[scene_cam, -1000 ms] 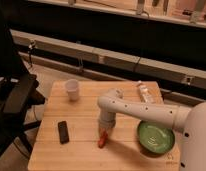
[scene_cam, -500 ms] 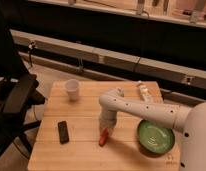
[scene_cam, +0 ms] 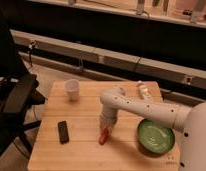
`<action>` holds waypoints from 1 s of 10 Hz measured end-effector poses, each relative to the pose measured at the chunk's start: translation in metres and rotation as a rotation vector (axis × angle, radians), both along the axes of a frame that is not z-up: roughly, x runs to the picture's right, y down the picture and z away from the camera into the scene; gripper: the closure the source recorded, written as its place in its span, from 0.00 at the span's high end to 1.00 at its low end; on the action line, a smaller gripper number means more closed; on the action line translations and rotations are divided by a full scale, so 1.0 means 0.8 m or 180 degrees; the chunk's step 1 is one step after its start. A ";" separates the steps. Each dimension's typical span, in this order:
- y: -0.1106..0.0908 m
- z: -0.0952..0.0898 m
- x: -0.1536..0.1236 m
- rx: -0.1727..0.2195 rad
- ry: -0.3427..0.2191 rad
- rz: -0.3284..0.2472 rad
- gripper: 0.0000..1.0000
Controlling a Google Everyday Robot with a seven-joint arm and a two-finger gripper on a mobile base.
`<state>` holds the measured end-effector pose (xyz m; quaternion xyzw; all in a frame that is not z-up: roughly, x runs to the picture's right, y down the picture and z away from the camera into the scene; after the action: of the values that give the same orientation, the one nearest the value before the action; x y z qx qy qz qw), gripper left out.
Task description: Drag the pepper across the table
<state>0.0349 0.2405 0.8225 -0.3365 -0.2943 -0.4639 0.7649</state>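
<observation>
The pepper (scene_cam: 103, 136) is a slim red-orange chili lying on the light wooden table (scene_cam: 81, 152), near its middle and toward the front. My gripper (scene_cam: 106, 126) hangs from the white arm and comes down right onto the pepper's upper end. The arm reaches in from the right, across the table's centre. The pepper's top end is hidden under the gripper.
A black phone (scene_cam: 63, 131) lies to the left of the pepper. A white cup (scene_cam: 72, 90) stands at the back left. A green bowl (scene_cam: 155, 136) sits at the front right. A small white packet-like thing (scene_cam: 142, 90) lies at the back right. A black chair (scene_cam: 16, 100) stands left of the table.
The gripper and pepper stay in nearly the same spot; any shift is very small.
</observation>
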 end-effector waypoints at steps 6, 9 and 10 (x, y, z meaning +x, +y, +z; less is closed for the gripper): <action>-0.010 0.003 -0.002 0.0010 0.0007 0.0054 0.00; -0.014 0.005 -0.002 0.0010 0.0011 0.0086 0.00; -0.017 0.006 -0.001 0.0017 0.0015 0.0103 0.00</action>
<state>0.0343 0.2269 0.8269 -0.3307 -0.2966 -0.4514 0.7739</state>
